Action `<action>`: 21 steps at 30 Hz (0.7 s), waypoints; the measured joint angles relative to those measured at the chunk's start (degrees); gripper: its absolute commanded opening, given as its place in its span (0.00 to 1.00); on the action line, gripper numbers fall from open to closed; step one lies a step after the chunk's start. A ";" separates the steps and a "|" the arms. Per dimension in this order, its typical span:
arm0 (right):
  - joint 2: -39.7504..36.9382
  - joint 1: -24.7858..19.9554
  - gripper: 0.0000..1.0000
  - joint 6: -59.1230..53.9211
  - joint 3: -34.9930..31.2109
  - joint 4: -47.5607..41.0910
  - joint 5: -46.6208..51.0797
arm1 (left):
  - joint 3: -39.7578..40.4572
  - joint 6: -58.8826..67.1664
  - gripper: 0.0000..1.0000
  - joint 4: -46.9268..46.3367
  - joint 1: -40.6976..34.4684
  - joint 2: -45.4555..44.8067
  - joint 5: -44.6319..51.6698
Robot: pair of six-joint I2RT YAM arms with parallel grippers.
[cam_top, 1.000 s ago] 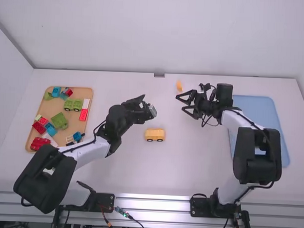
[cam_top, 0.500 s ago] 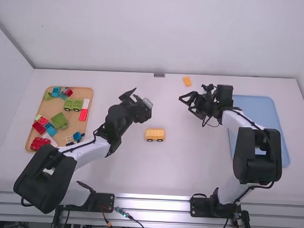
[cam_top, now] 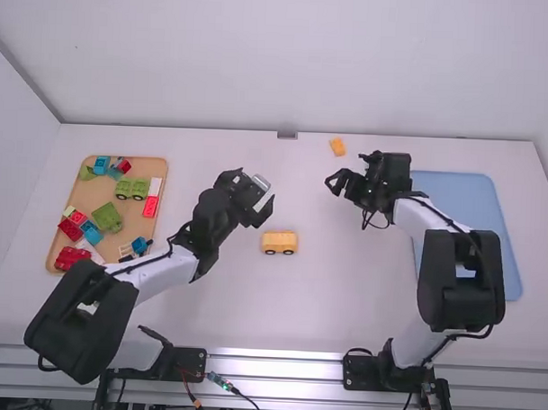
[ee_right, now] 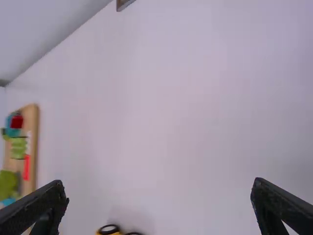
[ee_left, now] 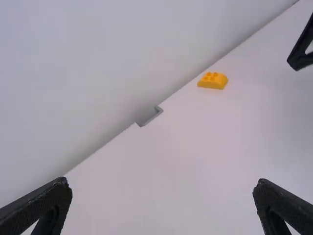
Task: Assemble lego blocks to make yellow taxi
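Hanging spread and empty, the left hand (ee_left: pixel 163 182) and right hand (ee_right: pixel 159 182) leave the build free.

The wheeled yellow body (cam_top: pixel 279 242) sits wheels down on the tabletop (cam_top: pixel 343 297), presumably so its top can take another block. From it, toward one o'clock near the back edge, lies the loose yellow block (ee_left: pixel 212 80), likely the roof, studs showing; it probably wants fetching and pressing on squarely. Both hands seem held apart for room to approach, though their height is hard to judge. Mixed blocks (cam_top: pixel 106 217) rest on the tan tray (cam_top: pixel 144 226) at nine o'clock, likely set aside as spares.
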 measured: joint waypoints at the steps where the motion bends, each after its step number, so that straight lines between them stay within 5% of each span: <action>1: 0.00 0.72 0.99 -1.81 0.66 -1.31 2.51 | 0.20 -1.03 0.99 -2.16 0.22 0.00 -0.04; 11: 0.00 4.70 0.99 -10.36 11.47 -9.25 24.76 | 17.64 -9.40 0.99 -41.18 5.05 0.22 2.03; 21: 0.04 3.06 0.99 -18.73 11.76 0.59 25.88 | 22.27 -8.22 0.99 -50.14 8.76 0.22 10.80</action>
